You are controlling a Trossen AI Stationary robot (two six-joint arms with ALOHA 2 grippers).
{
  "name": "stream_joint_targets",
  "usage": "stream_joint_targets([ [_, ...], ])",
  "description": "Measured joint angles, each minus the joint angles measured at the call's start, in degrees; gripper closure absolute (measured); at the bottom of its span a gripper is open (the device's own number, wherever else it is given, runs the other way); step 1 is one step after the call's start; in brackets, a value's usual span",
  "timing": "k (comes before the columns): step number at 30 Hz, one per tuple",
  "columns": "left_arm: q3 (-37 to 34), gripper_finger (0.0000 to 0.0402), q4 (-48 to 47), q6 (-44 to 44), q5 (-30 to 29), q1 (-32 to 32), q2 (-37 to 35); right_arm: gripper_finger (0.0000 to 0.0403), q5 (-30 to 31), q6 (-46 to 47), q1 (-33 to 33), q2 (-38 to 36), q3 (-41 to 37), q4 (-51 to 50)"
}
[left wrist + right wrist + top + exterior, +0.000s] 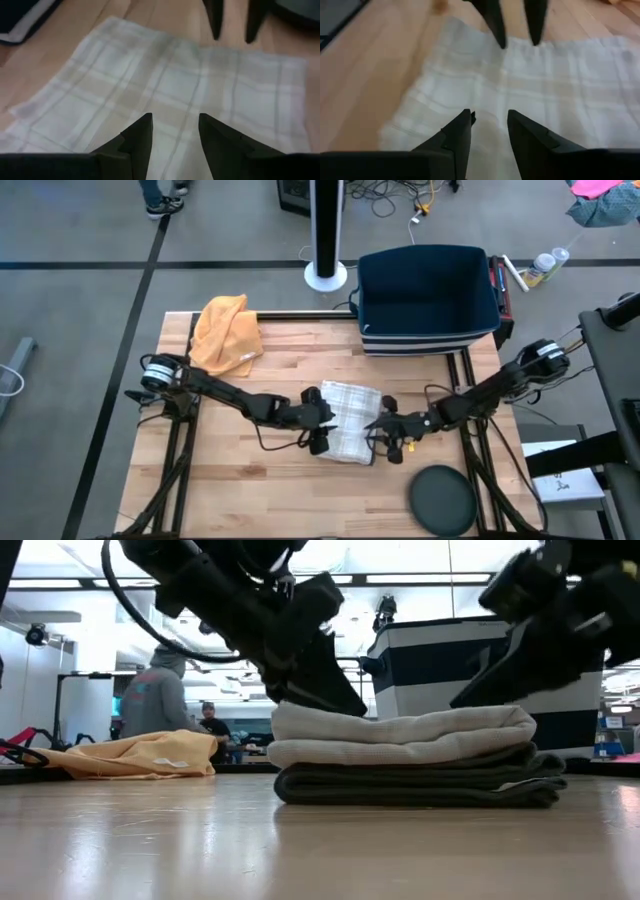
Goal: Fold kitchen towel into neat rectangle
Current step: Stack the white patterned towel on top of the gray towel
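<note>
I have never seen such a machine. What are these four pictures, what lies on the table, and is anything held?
Two dark robot arms work at a wooden table. One picture looks down from above, one looks level along the tabletop, and two come from cameras on the wrists. The left gripper and right gripper sit at opposite edges of a folded checked towel; both have their fingers apart over it, gripping nothing. Also there: an orange cloth, a dark bin and a round black disc.
</note>
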Motion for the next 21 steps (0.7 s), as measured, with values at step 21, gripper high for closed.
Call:
stream_joint_targets([
  [21, -0.83, 0.0249, -7.23, -5.16, -6.38, -5.87, -4.69, 0.0281, -1.84, -0.34, 5.01, 1.84, 10.15, -18.86],
])
